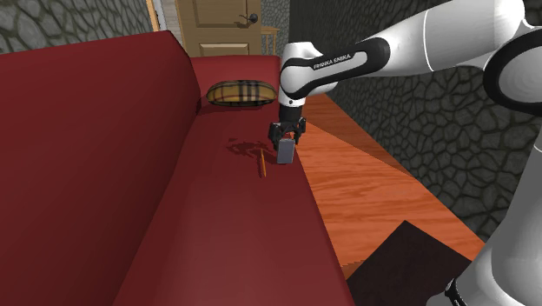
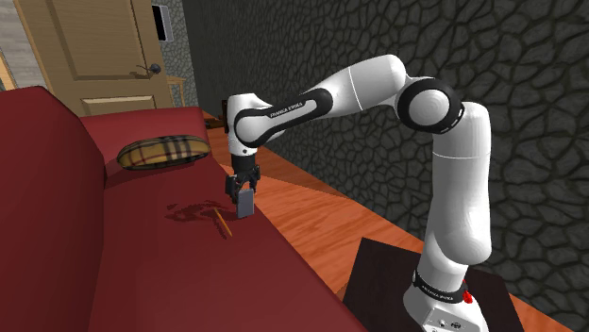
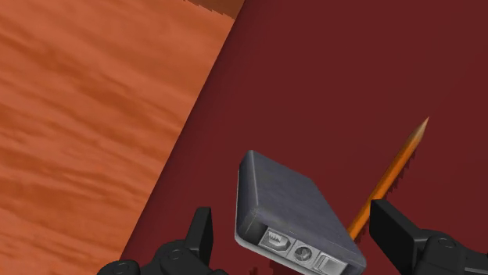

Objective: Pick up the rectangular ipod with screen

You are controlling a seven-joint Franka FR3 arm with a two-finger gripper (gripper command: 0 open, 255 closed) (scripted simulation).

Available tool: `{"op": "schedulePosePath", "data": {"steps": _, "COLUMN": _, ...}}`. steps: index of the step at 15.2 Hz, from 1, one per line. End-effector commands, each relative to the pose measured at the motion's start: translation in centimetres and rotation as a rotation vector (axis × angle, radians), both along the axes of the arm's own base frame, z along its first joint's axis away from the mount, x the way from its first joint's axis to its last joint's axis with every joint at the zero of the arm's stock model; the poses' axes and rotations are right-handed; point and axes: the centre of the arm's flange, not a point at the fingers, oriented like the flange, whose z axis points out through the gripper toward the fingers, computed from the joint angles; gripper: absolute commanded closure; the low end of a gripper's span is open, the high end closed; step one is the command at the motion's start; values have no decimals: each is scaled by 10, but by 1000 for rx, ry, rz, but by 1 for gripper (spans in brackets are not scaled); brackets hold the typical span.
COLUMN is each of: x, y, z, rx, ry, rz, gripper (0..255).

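while the gripper [image 1: 287, 139] hangs over the sofa's [image 1: 226, 226] front edge, its fingers stand apart. the ipod [image 3: 293, 215] stands upright between them, touched by neither, near a pencil [image 3: 391, 176].

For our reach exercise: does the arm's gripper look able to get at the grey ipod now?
Likely yes: the ipod sits between the open fingers, uncovered; the orange pencil lies beside it, not across it.
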Motion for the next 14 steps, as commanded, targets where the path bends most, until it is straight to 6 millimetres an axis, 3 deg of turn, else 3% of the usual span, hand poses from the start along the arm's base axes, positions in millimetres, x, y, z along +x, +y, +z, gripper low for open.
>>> {"op": "schedulePosePath", "data": {"steps": 1, "x": 0, "y": 0, "z": -2, "rx": 0, "ry": -1, "rz": 0, "gripper": 255}}
{"op": "schedulePosePath", "data": {"steps": 10, "x": 0, "y": 0, "z": -1, "rx": 0, "ry": -1, "rz": 0, "gripper": 255}}
{"op": "schedulePosePath", "data": {"steps": 14, "x": 0, "y": 0, "z": 20, "rx": 0, "ry": -1, "rz": 0, "gripper": 255}}
